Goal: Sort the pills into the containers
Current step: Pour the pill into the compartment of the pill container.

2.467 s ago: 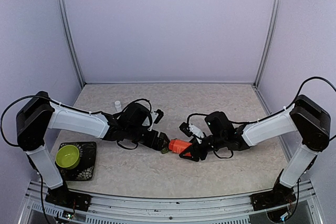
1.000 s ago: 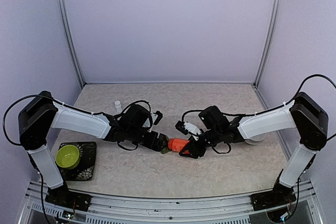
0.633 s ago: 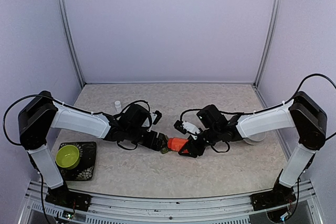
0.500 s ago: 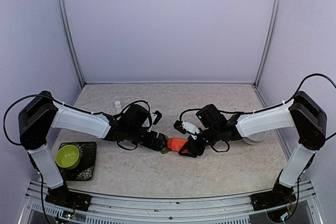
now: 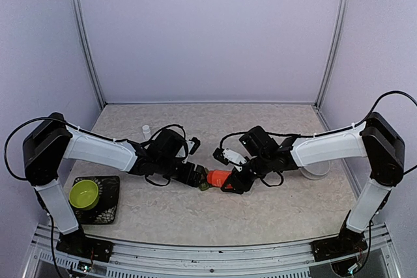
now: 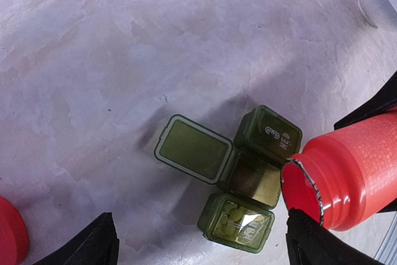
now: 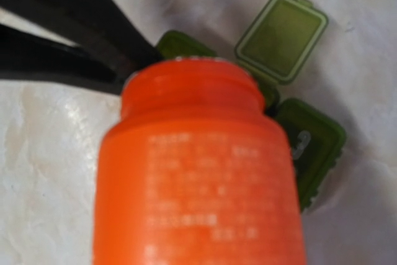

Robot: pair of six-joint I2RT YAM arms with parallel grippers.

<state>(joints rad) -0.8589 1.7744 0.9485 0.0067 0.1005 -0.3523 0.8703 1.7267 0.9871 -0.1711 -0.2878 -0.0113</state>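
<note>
Leftward the right arm has crept since the earlier frames, bringing the right gripper (image 5: 233,181) closer to the left gripper (image 5: 197,180). It is clamped around a round orange-red plastic bottle (image 6: 347,169), tipped on its side, open mouth pointing past the fingertips. Just beyond that mouth, nearly touching its rim, sits the dark green three-cell plastic pill box (image 6: 251,177). The left gripper hangs over the box, fingers (image 6: 93,246) spread wide on either side, grasping nothing. Directly ahead of the mouth the middle cell lies open, its flat green hinged lid (image 6: 193,148) flipped away from the bottle; the cell nearest the left fingertips shows small round pills (image 6: 231,218) inside, the farthest is shut. Pouring into the middle cell looks like the step in hand. Next it calls for slightly more tilt with the mouth centred over that cell, gently, so pills do not spill past it
</note>
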